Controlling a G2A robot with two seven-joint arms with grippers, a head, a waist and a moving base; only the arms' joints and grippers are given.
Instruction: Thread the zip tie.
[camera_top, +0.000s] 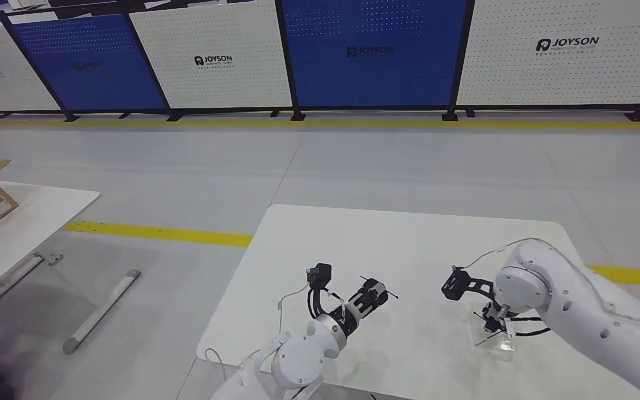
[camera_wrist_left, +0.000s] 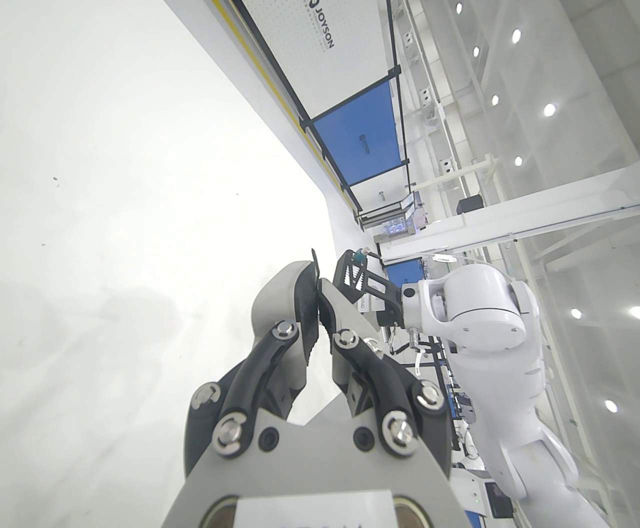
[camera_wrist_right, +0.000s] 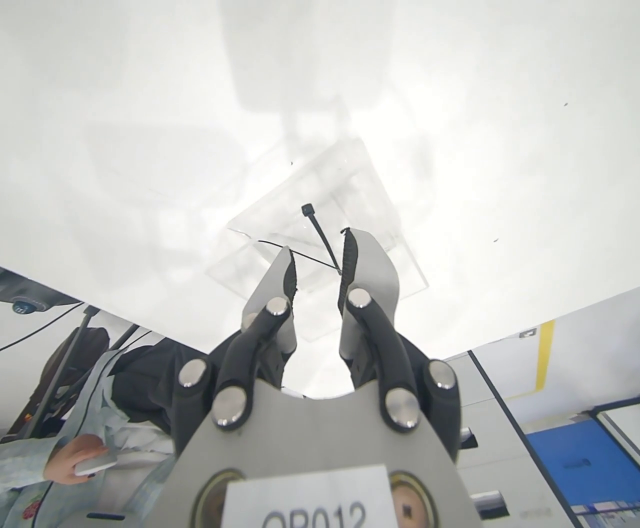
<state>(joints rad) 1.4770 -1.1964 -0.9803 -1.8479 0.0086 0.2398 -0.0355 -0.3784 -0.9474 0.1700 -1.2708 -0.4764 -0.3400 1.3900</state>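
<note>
My left gripper is shut on a thin black zip tie, whose short end sticks out past the fingertips. In the top view this gripper is held above the table's near middle, with the zip tie pointing right. My right gripper is open and points down into a clear plastic tray. A second black zip tie lies in that tray, its head away from the gripper and its strap running between the fingers to one pad. From above, the right gripper is at the table's near right.
The white table is bare apart from the clear tray near its front right edge. The right arm's wrist and black camera mount show beyond my left fingertips, a short way off. Grey floor with a yellow line lies past the table.
</note>
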